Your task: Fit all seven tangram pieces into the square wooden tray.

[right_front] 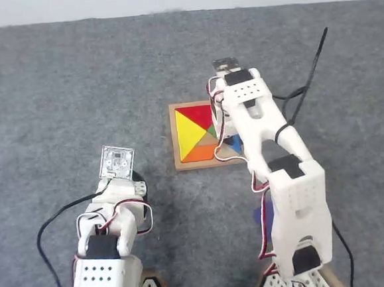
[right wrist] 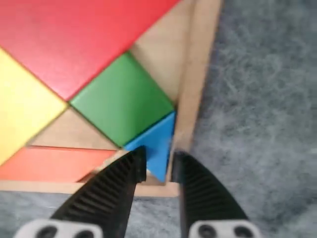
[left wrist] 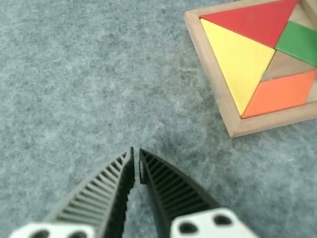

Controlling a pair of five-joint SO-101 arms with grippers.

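One tray [right_front: 174, 138], five coloured pieces [right_front: 190, 133], right claw [right wrist: 158, 154] open over blue triangle [right wrist: 159, 139]

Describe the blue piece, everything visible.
The blue piece is a flat triangle, painted wood by its look. It sits in the tray near a corner, one edge against the green square, another along the tray's wall. The right gripper is open above it. Whether it lies fully flat cannot be told.
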